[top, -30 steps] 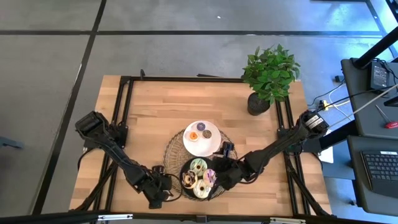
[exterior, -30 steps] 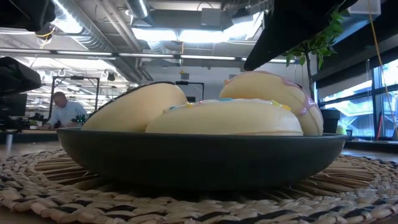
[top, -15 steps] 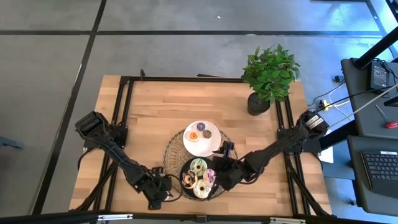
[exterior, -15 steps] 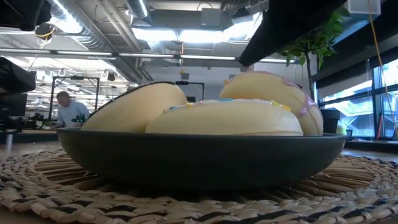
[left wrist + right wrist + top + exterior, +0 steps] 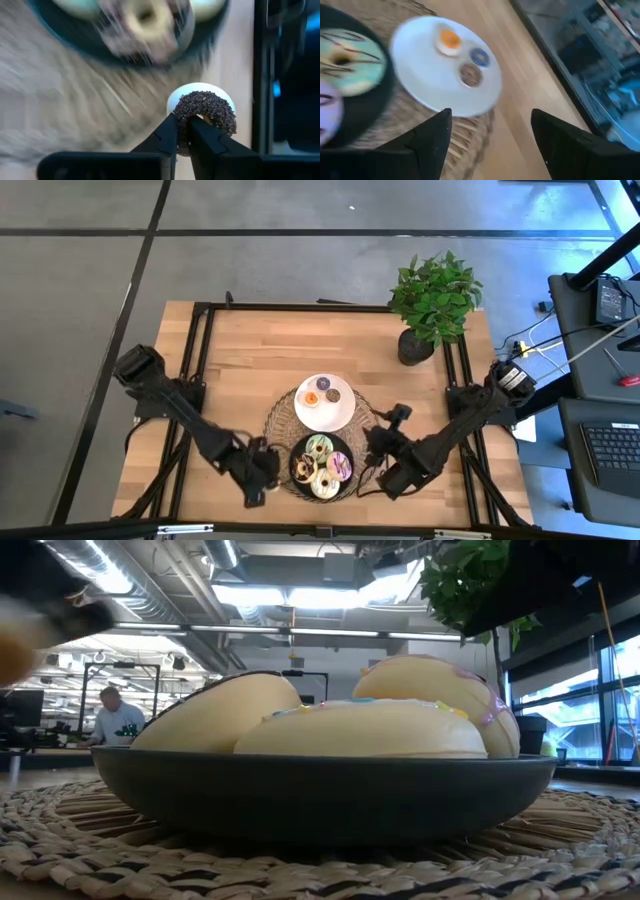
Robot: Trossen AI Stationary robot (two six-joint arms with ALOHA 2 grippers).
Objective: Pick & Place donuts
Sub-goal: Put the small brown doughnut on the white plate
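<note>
From above, I see a wooden table [image 5: 250,350] with a round woven mat [image 5: 282,420] near its front middle. On the mat sit a white plate [image 5: 325,412], farther back, and a black plate [image 5: 345,448], nearer me, touching or almost touching each other.

My left gripper [image 5: 182,134] is just left of the black plate, over the mat's edge. Its fingers are clenched on a small chocolate donut [image 5: 207,114], a ring with a dark crumbly top and a cream base, pinched through its hole.

On the black plate lie larger donuts: a green donut [image 5: 349,61], a purple-striped donut [image 5: 338,465] and cream donuts [image 5: 312,476].

My right gripper [image 5: 491,135] is to the right of the black plate, fingers spread wide with nothing between them. Its wrist view shows three mini donuts on the white plate: orange [image 5: 449,40], blue [image 5: 479,56] and brown [image 5: 470,74].

A potted plant [image 5: 434,302] stands at the far right corner.
</note>
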